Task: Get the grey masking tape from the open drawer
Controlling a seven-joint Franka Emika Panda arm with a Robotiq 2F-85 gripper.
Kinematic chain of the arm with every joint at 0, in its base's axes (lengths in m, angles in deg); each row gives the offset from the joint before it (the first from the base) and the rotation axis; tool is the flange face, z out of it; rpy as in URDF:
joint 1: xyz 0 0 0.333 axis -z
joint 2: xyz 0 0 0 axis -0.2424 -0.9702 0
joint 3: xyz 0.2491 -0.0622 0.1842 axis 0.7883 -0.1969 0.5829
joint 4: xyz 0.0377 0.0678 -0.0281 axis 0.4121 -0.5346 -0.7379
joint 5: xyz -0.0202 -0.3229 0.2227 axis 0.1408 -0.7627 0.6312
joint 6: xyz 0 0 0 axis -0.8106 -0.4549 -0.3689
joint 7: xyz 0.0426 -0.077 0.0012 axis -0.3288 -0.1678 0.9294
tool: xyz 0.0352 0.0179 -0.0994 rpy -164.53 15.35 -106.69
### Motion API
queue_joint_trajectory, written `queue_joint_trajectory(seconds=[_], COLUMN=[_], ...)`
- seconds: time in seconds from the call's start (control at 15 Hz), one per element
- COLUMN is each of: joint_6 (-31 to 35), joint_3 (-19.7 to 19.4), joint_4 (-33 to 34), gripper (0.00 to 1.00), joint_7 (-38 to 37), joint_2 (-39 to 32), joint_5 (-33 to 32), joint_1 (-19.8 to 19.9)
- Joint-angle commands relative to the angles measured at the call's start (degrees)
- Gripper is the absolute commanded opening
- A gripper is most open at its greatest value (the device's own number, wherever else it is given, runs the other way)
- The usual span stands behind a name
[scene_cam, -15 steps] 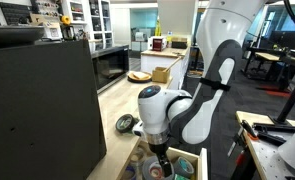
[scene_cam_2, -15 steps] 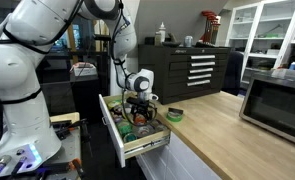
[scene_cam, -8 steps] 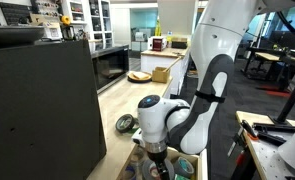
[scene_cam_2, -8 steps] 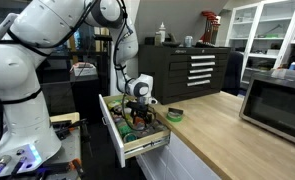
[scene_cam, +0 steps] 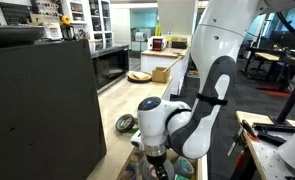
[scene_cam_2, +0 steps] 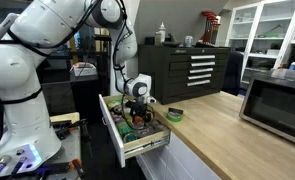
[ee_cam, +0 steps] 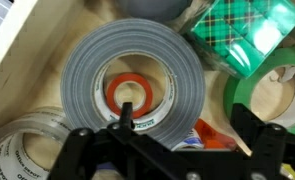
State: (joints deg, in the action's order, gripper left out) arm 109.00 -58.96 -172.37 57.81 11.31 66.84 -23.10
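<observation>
Moved: down deeper into the open drawer (scene_cam_2: pixel 113 132) versus a second ago
Claw (ee_cam: pixel 167 140): spread wide, above the grey masking tape (ee_cam: pixel 87 70)
Beside tape: green-rimmed roll (ee_cam: pixel 233 100), close

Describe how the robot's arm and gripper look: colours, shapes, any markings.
The arm is glossy white, built of thick rounded segments with black sections at the joints. The gripper is matt black, with angular, linked fingers. No markings are legible.
</observation>
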Motion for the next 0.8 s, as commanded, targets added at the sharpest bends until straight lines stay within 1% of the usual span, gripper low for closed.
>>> queue_joint_trajectory(seconds=[0.0, 0.47, 0.73], joint_6=[2.0, 3.1, 4.8], joint_3=[-0.5, -0.6, -0.5], joint_4=[-1.0, -1.6, -1.7], gripper=[1.00, 1.00, 1.00], joint_7=[-1.7, -3.0, -3.7], joint_2=[0.1, -0.5, -1.3], joint_5=[0.3, 0.6, 0.9], joint_1=[-1.2, -1.4, -1.5])
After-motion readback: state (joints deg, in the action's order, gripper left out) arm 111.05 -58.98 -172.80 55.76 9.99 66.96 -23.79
